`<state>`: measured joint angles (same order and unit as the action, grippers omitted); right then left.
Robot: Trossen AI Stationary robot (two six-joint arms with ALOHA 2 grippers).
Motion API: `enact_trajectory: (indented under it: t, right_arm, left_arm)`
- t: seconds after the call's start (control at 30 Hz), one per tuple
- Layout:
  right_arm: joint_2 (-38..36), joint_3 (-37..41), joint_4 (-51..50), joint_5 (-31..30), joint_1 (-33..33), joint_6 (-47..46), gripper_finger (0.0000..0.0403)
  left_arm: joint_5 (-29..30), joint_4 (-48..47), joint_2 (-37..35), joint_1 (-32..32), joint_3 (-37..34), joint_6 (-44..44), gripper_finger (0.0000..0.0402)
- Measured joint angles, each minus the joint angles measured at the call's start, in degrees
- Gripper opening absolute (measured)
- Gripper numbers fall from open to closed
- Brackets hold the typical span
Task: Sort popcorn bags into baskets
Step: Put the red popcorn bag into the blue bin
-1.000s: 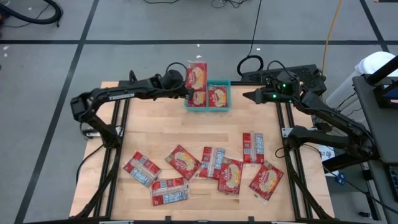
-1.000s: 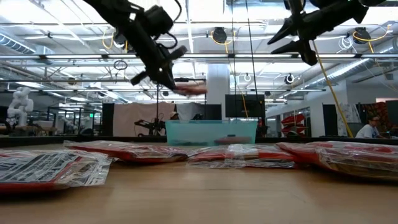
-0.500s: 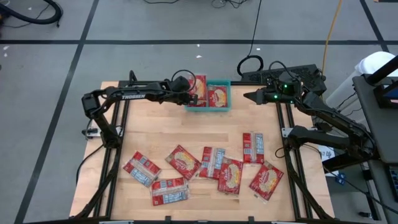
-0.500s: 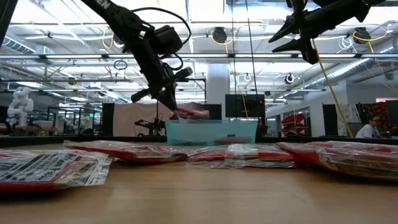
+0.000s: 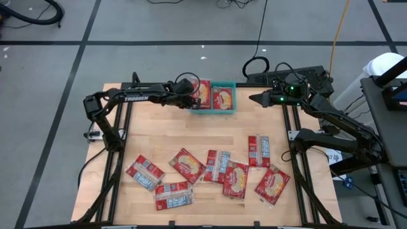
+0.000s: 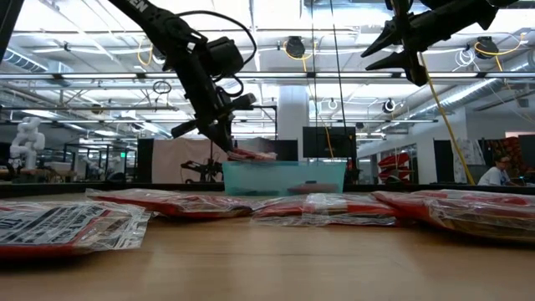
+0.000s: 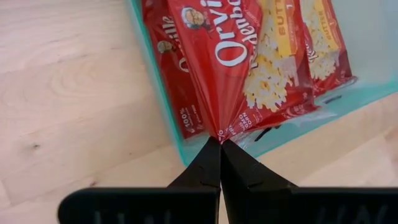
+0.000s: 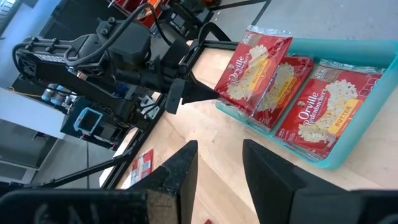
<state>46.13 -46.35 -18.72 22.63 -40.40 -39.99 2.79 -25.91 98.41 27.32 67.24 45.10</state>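
The teal basket stands at the table's far edge, with red popcorn bags lying flat in it. My left gripper reaches in from the left and is shut on one more red bag over the basket's left side. It also shows in the left wrist view as the held bag and in the low view as the bag at rim height. Several other bags lie flat on the near half of the table. My right gripper hangs open right of the basket, raised high. My left gripper pinches the bag's wrapper edge between its two fingertips, and the film puckers there. The fingers come slanting down from the table's left. The bag lies tilted over the basket's left wall, and its far part rests on the bags inside.
Bare wood lies between the basket and the row of bags near the front edge. Dark frame rails run along both table sides. The right arm's base and cables sit midway along the table's right side. A person is in the room behind.
My left gripper has moved down, keeping hold of the bag. The bag has dropped from well above the basket to rim height over the basket's left side. The right arm has kept still.
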Motion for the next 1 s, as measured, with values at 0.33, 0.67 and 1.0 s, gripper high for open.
enact_trajectory:
  t: [0.33,0.67,1.0]
  right_arm:
    - [0.0,0.0,0.0,0.0,0.0,0.2,0.0121]
    - [0.0,0.0,0.0,0.0,0.0,0.2,0.0121]
    - [0.0,0.0,0.0,-0.2,0.0,-0.8,0.0121]
  left_arm:
    - [-2.0,0.0,0.0,2.0,-0.6,0.7,0.0008]
    - [-2.8,-0.4,0.0,2.3,-0.6,0.7,0.0020]
    - [-4.1,0.8,-1.7,2.3,-0.2,0.5,0.0018]
